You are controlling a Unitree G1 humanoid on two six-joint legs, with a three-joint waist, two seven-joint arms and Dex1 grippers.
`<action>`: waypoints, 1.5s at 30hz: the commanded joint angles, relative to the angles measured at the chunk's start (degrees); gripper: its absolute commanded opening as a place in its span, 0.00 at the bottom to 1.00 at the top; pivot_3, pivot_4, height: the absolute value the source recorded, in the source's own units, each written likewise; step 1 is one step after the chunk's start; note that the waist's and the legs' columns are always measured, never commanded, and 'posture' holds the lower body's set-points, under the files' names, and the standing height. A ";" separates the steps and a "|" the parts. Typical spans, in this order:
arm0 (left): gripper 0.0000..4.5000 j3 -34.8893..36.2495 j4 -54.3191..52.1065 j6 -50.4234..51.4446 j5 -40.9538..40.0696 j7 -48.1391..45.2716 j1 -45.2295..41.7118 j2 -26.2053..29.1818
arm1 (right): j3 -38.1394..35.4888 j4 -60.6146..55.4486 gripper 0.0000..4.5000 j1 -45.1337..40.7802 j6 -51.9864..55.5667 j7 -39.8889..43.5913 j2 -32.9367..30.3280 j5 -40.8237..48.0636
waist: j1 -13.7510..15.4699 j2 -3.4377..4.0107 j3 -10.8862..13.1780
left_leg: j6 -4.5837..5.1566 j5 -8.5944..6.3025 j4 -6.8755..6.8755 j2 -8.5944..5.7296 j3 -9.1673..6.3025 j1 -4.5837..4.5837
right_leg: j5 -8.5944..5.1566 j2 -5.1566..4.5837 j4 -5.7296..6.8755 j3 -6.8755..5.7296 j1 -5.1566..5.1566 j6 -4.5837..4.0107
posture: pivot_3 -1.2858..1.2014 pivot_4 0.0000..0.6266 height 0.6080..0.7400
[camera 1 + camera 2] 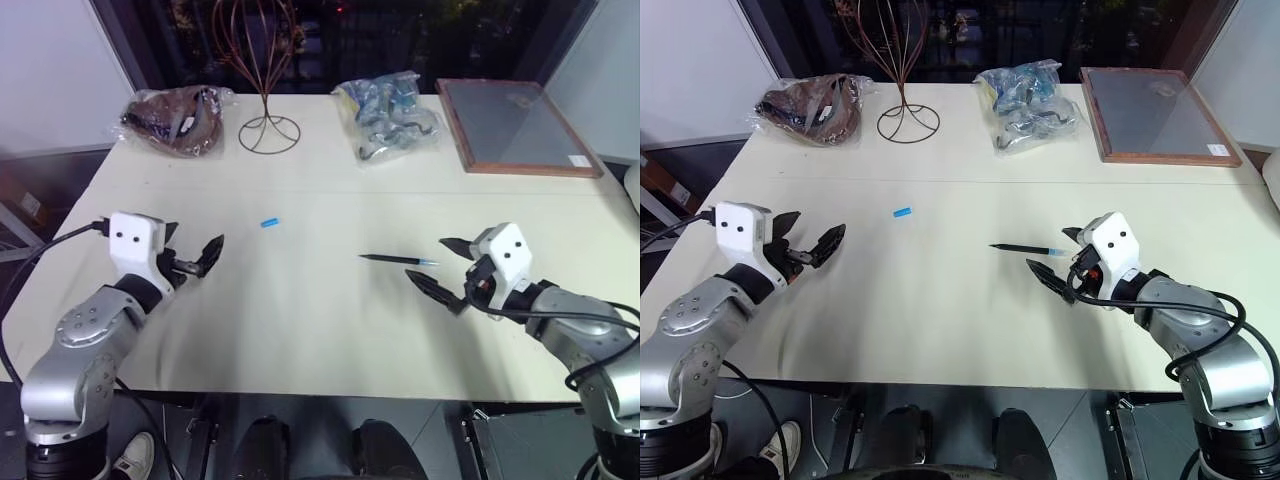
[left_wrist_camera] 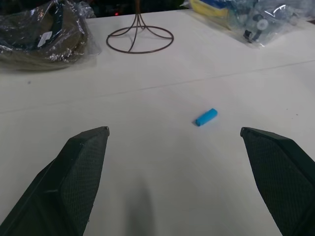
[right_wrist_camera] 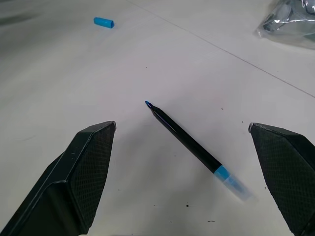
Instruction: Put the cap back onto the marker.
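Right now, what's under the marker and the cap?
Bare table only. The marker lies flat on it, uncapped; the cap lies apart on its side. Nothing shows beneath either; their contact lines are hidden. Both grippers, left and right, are open and empty.

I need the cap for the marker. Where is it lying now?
The cap lies alone on the table, left of centre in the head views, ahead of the open left gripper and well left of the marker.
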 commanded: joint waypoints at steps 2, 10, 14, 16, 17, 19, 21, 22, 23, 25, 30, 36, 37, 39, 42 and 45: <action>1.00 0.20 -1.17 -0.60 -0.26 0.04 -0.90 0.37 | -1.39 -1.75 1.00 -0.51 -0.85 -0.07 -0.29 0.65 | 0.00 0.00 0.00 | 0.00 0.00 0.00 0.00 0.00 0.00 | 0.00 0.00 0.00 0.00 0.00 0.00 | 0.52 0.24 1.00; 1.00 0.37 -0.94 0.08 -0.50 0.19 -1.34 0.38 | -0.79 -1.66 1.00 -0.71 -1.06 -0.25 -0.05 0.35 | 0.00 0.00 0.00 | 0.00 0.00 0.00 0.00 0.00 0.00 | 0.00 0.00 0.00 0.00 0.00 0.00 | 0.52 0.24 1.00; 1.00 0.39 -0.53 0.18 -0.53 -0.04 -1.73 0.56 | -0.38 -1.69 1.00 -0.76 -1.15 -0.55 0.27 0.19 | -0.01 0.00 0.00 | 0.00 0.00 0.00 0.00 0.00 0.00 | 0.00 0.00 0.00 0.00 0.00 0.00 | 0.52 0.24 1.00; 1.00 0.39 -0.38 0.17 -0.51 -0.11 -1.88 0.60 | -0.28 -1.73 1.00 -0.76 -1.20 -0.65 0.33 0.15 | -0.02 0.00 0.00 | 0.00 0.00 0.00 0.00 0.00 0.00 | 0.00 0.00 -0.01 0.00 0.00 0.00 | 0.52 0.24 1.00; 1.00 0.38 -0.34 0.17 -0.53 -0.14 -1.95 0.62 | -0.25 -1.78 1.00 -0.72 -1.22 -0.66 0.32 0.13 | -0.01 0.00 0.00 | 0.00 0.00 0.00 0.00 0.00 0.00 | 0.00 0.00 -0.01 0.00 0.00 0.00 | 0.52 0.24 1.00; 1.00 0.35 -0.30 0.17 -0.58 -0.14 -2.12 0.59 | -0.24 -1.83 1.00 -0.68 -1.23 -0.69 0.34 0.17 | 0.00 0.00 0.00 | 0.00 0.00 0.00 0.00 0.00 0.00 | 0.00 0.00 -0.01 0.00 0.00 0.00 | 0.52 0.24 1.00; 1.00 0.19 -0.28 0.10 -0.58 -0.12 -2.13 0.44 | -0.11 -1.83 1.00 -0.69 -1.32 -0.63 0.21 0.04 | 0.00 0.00 0.00 | 0.00 0.00 0.00 0.00 0.00 0.00 | 0.00 0.00 -0.01 0.00 0.00 0.00 | 0.52 0.24 1.00; 1.00 0.12 -0.29 0.05 -0.54 -0.12 -2.11 0.39 | -0.09 -1.81 1.00 -0.71 -1.34 -0.66 0.21 0.01 | 0.00 -0.01 0.00 | 0.00 0.00 0.00 0.00 0.00 0.00 | 0.00 0.00 -0.01 0.00 0.00 0.00 | 0.52 0.24 1.00; 1.00 0.08 -0.30 0.03 -0.51 -0.11 -2.10 0.36 | -0.09 -1.79 1.00 -0.73 -1.34 -0.68 0.23 0.00 | 0.00 0.00 0.00 | 0.00 0.00 0.00 0.00 0.00 0.00 | 0.00 0.00 -0.01 0.00 0.00 0.00 | 0.52 0.24 1.00; 1.00 0.07 -0.30 0.06 -0.54 -0.09 -2.14 0.29 | -0.07 -1.77 1.00 -0.76 -1.38 -0.64 0.19 -0.01 | -0.01 0.00 0.00 | 0.00 0.00 0.00 0.00 0.00 0.00 | 0.00 0.00 -0.01 0.00 0.00 0.00 | 0.52 0.24 1.00; 1.00 0.03 -0.29 0.10 -0.58 -0.10 -2.24 0.23 | 0.01 -1.75 1.00 -0.80 -1.36 -0.54 0.06 -0.03 | 0.00 0.00 0.00 | 0.00 0.00 0.00 0.00 0.00 0.00 | 0.00 0.00 -0.01 0.00 0.00 0.00 | 0.52 0.24 1.00; 1.00 -0.06 -0.33 0.06 -0.60 -0.16 -2.21 0.18 | 0.05 -1.85 1.00 -0.67 -1.33 -0.45 0.00 0.00 | 0.00 -0.01 0.00 | 0.00 0.00 0.00 0.00 0.00 0.00 | 0.00 0.00 -0.01 0.00 0.00 0.00 | 0.52 0.24 1.00; 1.00 -0.06 -0.26 0.03 -0.62 -0.17 -2.27 0.16 | 0.05 -1.83 1.00 -0.68 -1.33 -0.45 -0.01 -0.02 | 0.00 -0.01 0.00 | 0.00 0.00 0.00 0.00 0.00 0.00 | 0.00 0.00 -0.01 0.00 0.00 0.00 | 0.52 0.24 1.00; 1.00 -0.13 -0.12 -0.06 -0.55 -0.09 -2.46 0.08 | -0.01 -1.81 1.00 -0.66 -1.34 -0.43 -0.02 -0.01 | 0.00 -0.01 0.00 | 0.00 0.00 0.00 0.00 0.00 0.00 | 0.00 0.00 -0.01 0.00 0.00 0.00 | 0.52 0.24 1.00; 1.00 -0.35 -0.02 -0.16 -0.48 -0.11 -2.65 -0.03 | -0.03 -1.86 1.00 -0.64 -1.33 -0.37 -0.10 -0.02 | 0.01 -0.01 0.01 | 0.00 0.00 0.00 0.00 0.00 0.00 | 0.00 0.00 -0.01 0.00 0.00 0.00 | 0.52 0.24 1.00; 1.00 -0.45 0.14 -0.26 -0.40 -0.19 -2.76 -0.02 | -0.06 -1.81 1.00 -0.72 -1.36 -0.38 -0.11 -0.06 | -0.01 -0.01 0.01 | 0.00 0.00 0.00 0.00 0.00 0.00 | 0.00 0.00 -0.01 0.00 0.00 0.00 | 0.52 0.24 1.00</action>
